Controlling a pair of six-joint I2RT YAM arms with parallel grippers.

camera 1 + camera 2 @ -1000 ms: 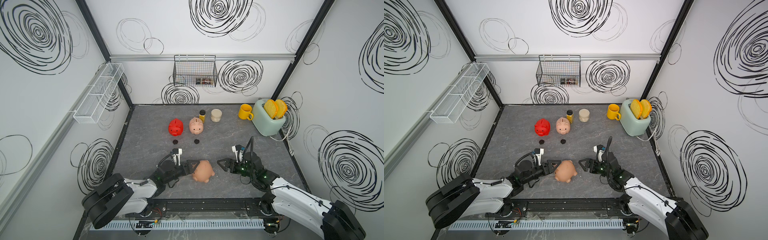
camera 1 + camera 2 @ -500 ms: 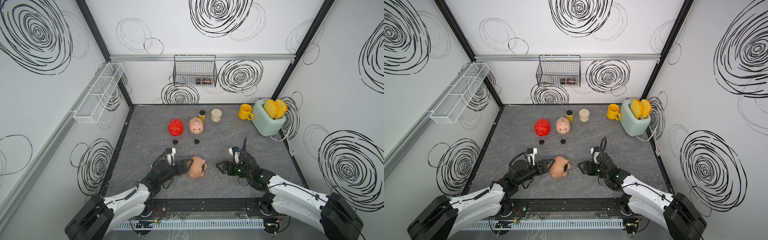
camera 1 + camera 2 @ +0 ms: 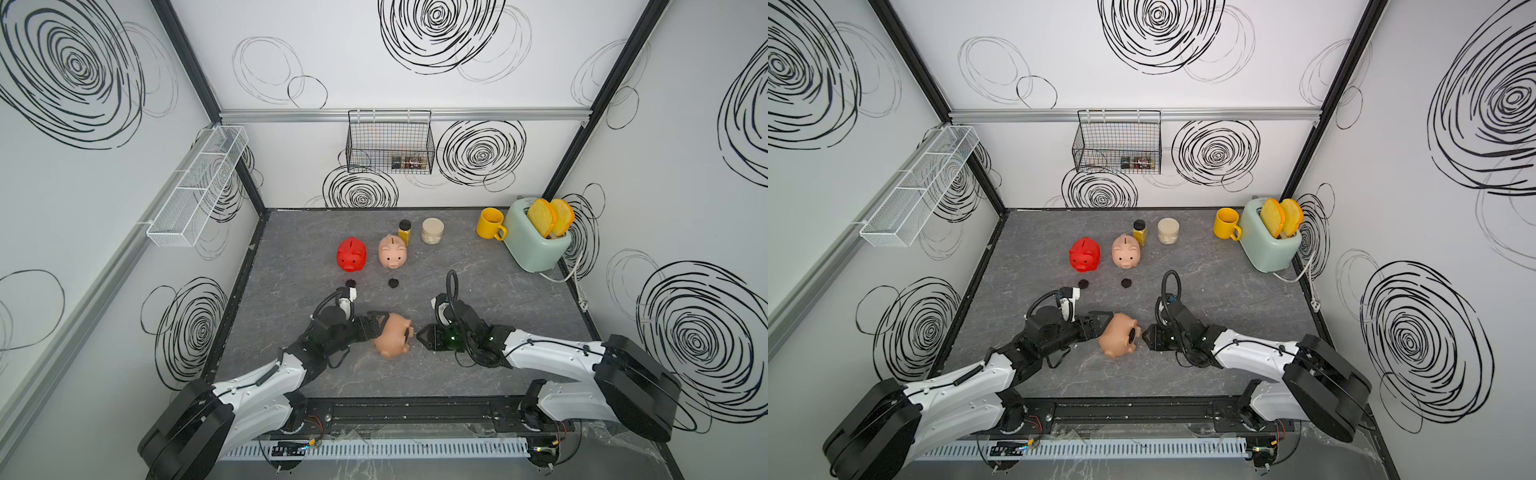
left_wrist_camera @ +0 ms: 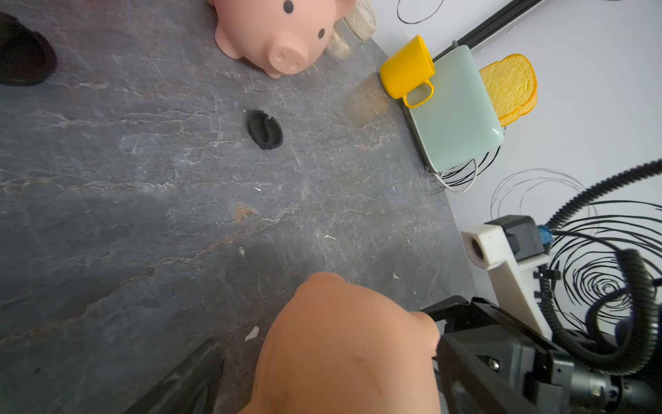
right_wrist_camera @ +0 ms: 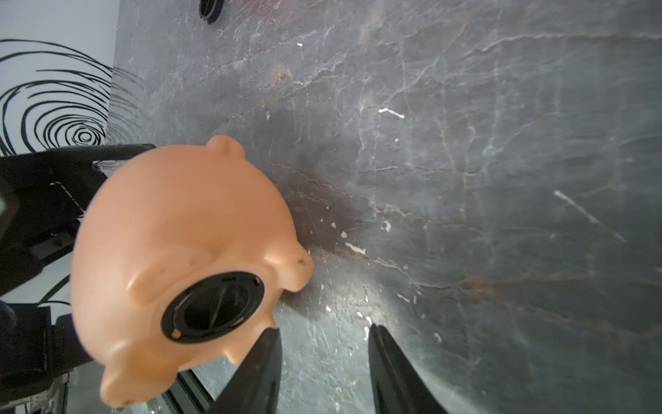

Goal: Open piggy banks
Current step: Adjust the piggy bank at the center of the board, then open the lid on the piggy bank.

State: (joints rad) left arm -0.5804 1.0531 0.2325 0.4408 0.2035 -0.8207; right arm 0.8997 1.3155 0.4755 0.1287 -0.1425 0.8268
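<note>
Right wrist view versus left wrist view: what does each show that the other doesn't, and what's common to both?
Right wrist only: the belly of the peach piggy bank with its black plug in place, and the right gripper closing beside it. Left wrist only: the pink piggy bank, yellow mug and toaster. Both: the peach piggy bank, the grey table, and a loose plug lying on it. I cannot tell whether it is the same plug in each.
</note>
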